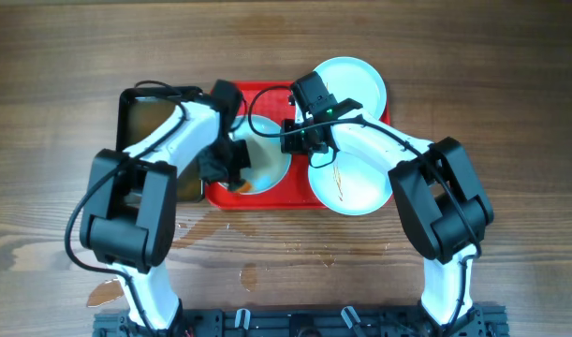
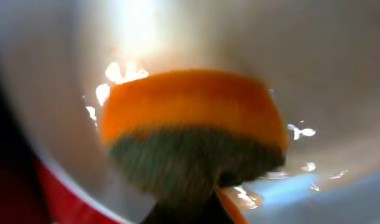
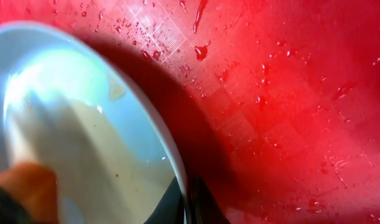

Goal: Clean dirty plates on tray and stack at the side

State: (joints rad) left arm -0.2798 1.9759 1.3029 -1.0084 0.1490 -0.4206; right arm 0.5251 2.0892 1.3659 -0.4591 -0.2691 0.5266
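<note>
Sponge (image 2: 190, 134), orange over dark green, is pressing on the pale inside of the middle plate (image 1: 271, 159), and the left gripper (image 1: 233, 163) is clenching it. The right gripper (image 1: 300, 141) is pinching this plate's light blue rim, holding that edge raised above the red tray (image 3: 289, 93), which is glistening with droplets. Two other plates are lying at the tray's right end: one (image 1: 353, 80) far, clean-looking, and one (image 1: 356, 183) near, showing thin orange-brown streaks.
</note>
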